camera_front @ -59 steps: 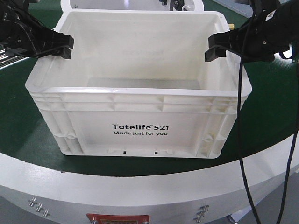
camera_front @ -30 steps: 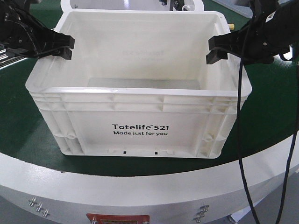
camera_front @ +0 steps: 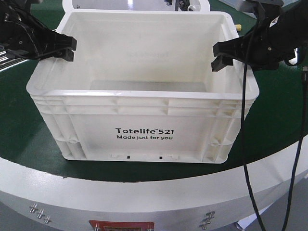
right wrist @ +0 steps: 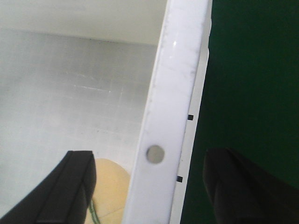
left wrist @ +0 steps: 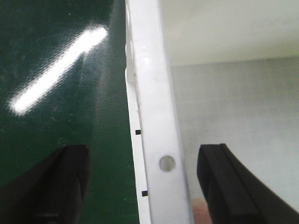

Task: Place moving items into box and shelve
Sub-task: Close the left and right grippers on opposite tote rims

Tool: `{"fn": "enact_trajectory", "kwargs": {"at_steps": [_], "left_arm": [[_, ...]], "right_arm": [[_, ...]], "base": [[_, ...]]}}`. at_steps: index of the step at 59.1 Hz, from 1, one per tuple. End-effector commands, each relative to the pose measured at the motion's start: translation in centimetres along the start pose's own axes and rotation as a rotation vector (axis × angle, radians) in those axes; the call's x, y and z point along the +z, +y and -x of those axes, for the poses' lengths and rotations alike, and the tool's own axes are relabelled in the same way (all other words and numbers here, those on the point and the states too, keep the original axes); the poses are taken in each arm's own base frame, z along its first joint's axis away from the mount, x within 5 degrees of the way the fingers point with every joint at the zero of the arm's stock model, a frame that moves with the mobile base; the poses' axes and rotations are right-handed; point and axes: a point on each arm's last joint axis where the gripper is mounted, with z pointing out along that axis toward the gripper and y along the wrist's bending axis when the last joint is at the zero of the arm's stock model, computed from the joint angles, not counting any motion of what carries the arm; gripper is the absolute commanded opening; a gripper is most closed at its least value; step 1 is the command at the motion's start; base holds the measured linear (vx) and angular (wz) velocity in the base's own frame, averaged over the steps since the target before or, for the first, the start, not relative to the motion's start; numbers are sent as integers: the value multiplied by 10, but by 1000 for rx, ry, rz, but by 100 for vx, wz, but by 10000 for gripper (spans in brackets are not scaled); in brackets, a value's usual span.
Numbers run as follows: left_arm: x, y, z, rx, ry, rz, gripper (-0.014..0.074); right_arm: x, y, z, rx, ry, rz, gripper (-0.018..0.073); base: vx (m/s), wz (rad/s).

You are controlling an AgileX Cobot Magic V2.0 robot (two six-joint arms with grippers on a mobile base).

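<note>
White box (camera_front: pixel 144 115) on the green worktop (camera_front: pixel 279 125), yellow toy (right wrist: pixel 110 191) inside by its right wall; left end effector (camera_front: pixel 67 49) and right end effector (camera_front: pixel 219 57) spread open astride opposite rims, pinching nothing. Could slip or tilt on lifting if clamped shallowly or unevenly.

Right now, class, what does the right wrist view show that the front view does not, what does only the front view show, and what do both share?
Only the right wrist view shows a yellow plush toy lying inside the box, close to its side wall, and a small round hole in the rim. Only the front view shows the black lettering on the box's front, the left gripper, a black cable hanging down, and the white curved edge of the table. Both show the white box rim, the table's green top, and the right gripper open astride the rim.
</note>
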Motion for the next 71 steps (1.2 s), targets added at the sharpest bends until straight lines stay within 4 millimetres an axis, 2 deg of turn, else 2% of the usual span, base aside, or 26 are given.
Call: {"fn": "enact_trajectory", "kwargs": {"at_steps": [1, 8, 21, 71], "left_arm": [[-26, -3, 13, 2, -123, -17, 591], [-25, -3, 13, 2, -121, -17, 591], [-25, -3, 13, 2, -121, -17, 591], [-26, -7, 14, 9, -131, -59, 591]], "right_arm": [[-23, 1, 11, -8, -110, -2, 491], [-23, 1, 11, -8, -112, -3, 376], [-23, 1, 11, -28, -112, -4, -15], [-23, 2, 12, -41, -122, 0, -15]], "base": [[0, 0], [0, 0], [0, 0], [0, 0]]}}
